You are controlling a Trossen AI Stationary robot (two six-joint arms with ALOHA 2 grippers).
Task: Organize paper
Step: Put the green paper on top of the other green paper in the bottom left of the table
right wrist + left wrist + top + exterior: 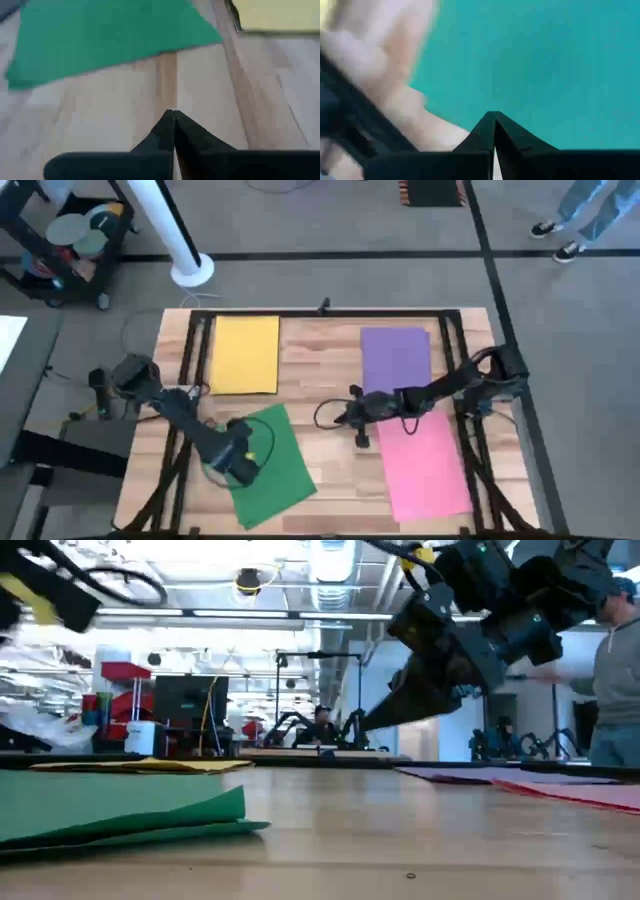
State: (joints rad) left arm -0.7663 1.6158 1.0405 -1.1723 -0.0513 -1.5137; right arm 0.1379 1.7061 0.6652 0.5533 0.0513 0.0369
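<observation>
Sheets of paper on the table (320, 350): four in total, one of each colour. One yellow sheet (245, 354), one purple sheet (396, 358), one green sheet (275, 468), one pink sheet (423, 464). Robot arms: two, each with one end effector, left (243, 467) and right (352, 415).

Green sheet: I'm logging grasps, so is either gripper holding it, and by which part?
Neither. Left gripper sits shut over the green sheet; right gripper is shut above bare wood.
</observation>
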